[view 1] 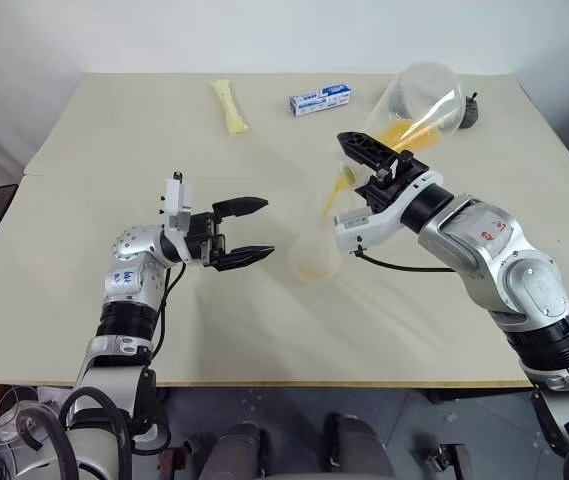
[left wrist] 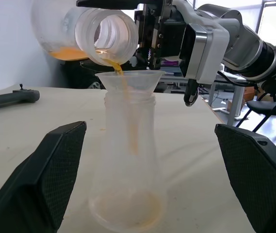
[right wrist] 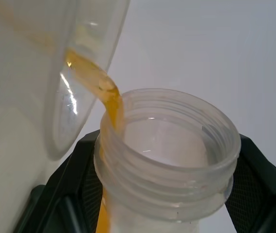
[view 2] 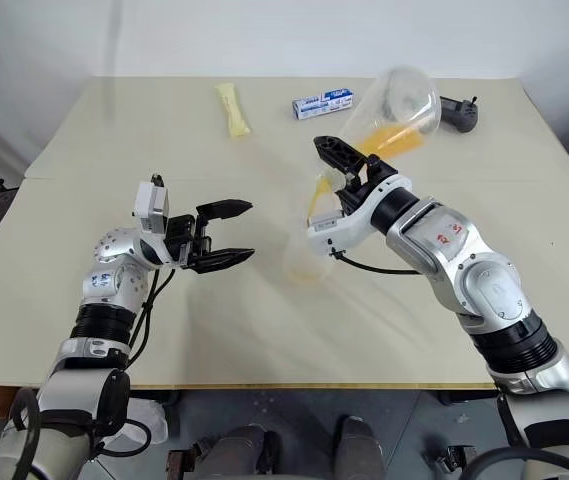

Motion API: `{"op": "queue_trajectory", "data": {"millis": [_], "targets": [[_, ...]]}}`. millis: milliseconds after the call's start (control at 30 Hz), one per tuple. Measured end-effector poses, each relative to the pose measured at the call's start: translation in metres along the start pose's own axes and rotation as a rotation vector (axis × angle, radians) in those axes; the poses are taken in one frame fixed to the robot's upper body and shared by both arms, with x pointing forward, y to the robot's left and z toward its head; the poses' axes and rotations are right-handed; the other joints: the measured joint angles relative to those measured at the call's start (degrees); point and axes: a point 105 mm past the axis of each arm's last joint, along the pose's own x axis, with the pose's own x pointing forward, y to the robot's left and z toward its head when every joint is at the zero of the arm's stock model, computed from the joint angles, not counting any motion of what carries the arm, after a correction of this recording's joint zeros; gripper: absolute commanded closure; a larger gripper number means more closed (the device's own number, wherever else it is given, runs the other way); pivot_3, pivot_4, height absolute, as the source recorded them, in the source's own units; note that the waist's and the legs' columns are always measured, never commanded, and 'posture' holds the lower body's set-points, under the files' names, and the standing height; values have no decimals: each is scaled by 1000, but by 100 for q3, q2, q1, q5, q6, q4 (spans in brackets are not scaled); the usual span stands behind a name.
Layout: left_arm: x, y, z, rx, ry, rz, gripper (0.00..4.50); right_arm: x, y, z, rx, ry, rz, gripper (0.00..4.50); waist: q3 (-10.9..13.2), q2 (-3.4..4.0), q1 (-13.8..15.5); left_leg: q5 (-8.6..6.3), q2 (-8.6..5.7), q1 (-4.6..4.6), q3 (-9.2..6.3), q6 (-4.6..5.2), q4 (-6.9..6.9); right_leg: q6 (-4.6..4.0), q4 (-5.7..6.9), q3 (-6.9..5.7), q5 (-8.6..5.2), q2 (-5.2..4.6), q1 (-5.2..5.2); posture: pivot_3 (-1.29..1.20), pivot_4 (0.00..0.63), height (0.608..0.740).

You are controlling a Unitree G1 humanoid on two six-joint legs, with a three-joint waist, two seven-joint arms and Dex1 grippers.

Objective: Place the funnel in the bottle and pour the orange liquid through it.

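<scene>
left pincer (view 1: 256, 230): level, wide, empty | right pincer (view 1: 364, 165): raised, tilting jar (view 1: 419, 105), grips it

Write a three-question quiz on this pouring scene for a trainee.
1. True or false: the funnel sits in the neck of the bottle.
2. Which hand holds the tilted jar: A left, B right?
3. Fill in: the orange liquid runs from the jar into the ____.

Key: 1 true. 2 B; the right hand grips the jar, the left hand stands open beside the bottle. 3 funnel.
</scene>
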Motion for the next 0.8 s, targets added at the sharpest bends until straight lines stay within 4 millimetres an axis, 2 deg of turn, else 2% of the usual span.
{"op": "queue_trajectory", "data": {"millis": [800], "targets": [[2, 1, 2, 5, -5, -5, 0, 0, 6, 0, -99, -73, 12, 1698, 0, 0, 0, 0, 0, 0, 0, 0, 0, 0, 0, 0, 0, 0, 0, 0, 150, 740]]}}
